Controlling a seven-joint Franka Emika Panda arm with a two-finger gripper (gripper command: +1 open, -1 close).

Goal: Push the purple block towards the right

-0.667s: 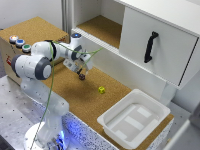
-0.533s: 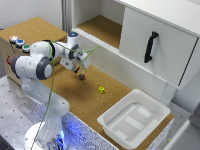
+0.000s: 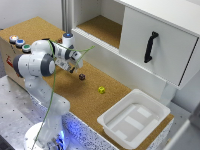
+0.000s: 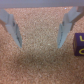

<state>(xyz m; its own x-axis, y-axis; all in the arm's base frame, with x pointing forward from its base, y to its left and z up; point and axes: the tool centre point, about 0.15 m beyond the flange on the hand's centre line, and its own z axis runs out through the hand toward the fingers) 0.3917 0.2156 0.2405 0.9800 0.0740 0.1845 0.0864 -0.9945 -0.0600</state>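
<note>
Hand (image 4: pixel 40 31) open above cork; purple block (image 4: pixel 79 44) just beside, outside fingers

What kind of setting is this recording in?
Most likely a robotics lab's mock work surface: a cork-topped table, a white cabinet with a black handle, a white plastic bin, and coloured buttons on a box.

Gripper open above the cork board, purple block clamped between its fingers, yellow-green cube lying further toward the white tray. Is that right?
Not quite. The wrist view shows the purple block outside the open gripper, beside one of its fingers, with nothing between them. The rest holds: the yellow-green cube lies on the cork board further toward the white tray.
</note>
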